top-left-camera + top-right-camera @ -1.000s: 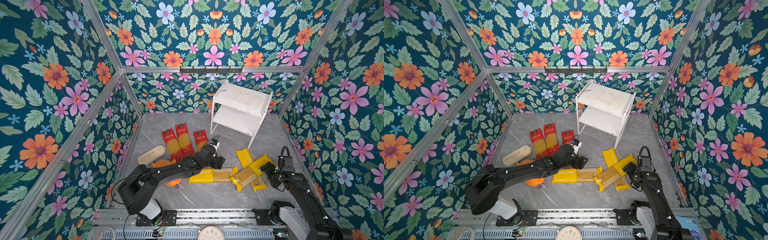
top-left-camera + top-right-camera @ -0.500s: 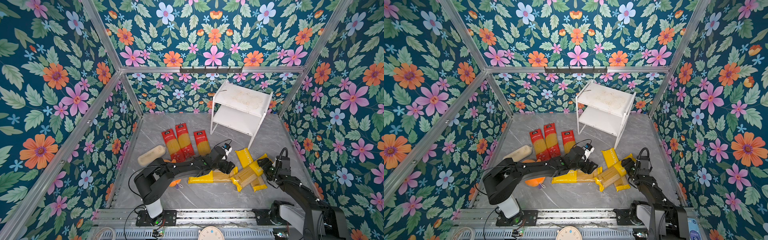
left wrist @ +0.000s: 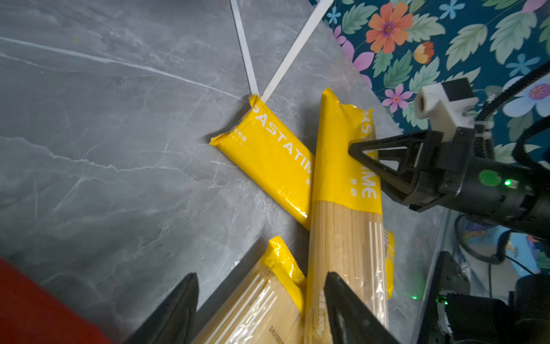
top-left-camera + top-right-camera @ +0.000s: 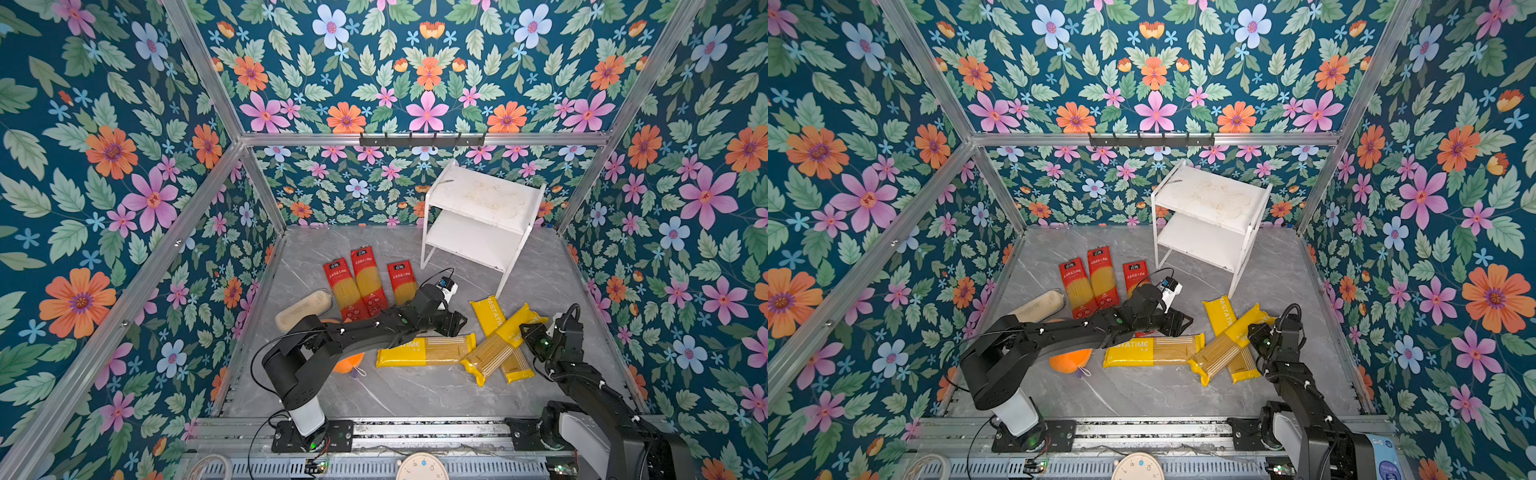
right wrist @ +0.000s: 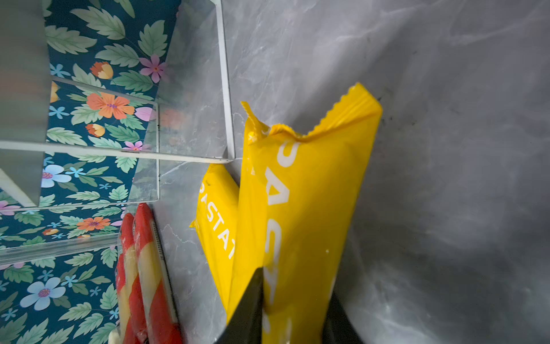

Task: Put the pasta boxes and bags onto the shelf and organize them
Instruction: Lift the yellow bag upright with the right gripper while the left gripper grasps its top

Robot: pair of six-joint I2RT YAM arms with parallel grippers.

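Dark teal wallpaper walls (image 4: 428, 54) with pink, orange, blue flowers and green leaves on three sides. Silver aluminium frame bars (image 4: 291, 138) at the corners; black hook rail (image 4: 422, 140) on the back crossbar. Grey marble-look bench (image 4: 540, 286), evenly lit.

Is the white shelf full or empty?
Empty. Both boards of the shelf show bare white in both top views; the pasta packs are all off it.
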